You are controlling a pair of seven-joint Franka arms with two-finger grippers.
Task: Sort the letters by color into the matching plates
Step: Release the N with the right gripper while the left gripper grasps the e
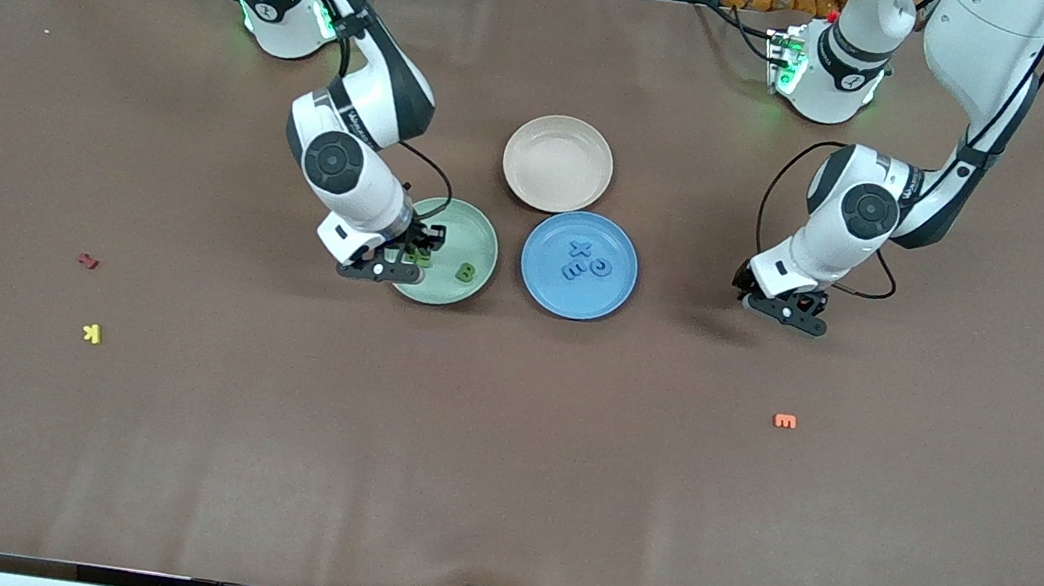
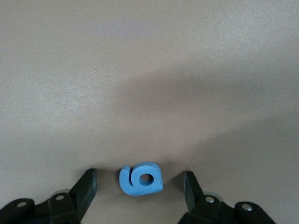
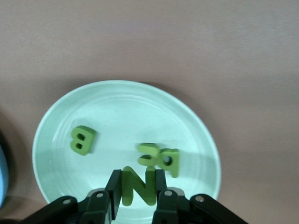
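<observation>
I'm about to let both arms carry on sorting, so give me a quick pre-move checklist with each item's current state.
1. Right gripper jaws shut on green N: ok.
2. N over the green plate: ok.
3. Green plate holds only green letters, B among them: ok.
4. Left gripper jaws straddle the blue letter on the table, not yet touching: ok.
5. Blue plate holds only blue letters: ok.
6. Beige plate has no letters: ok.

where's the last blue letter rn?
The blue letter lies on the bare table between the left pincer's open fingers, toward the left arm's end, beside the blue plate.
</observation>
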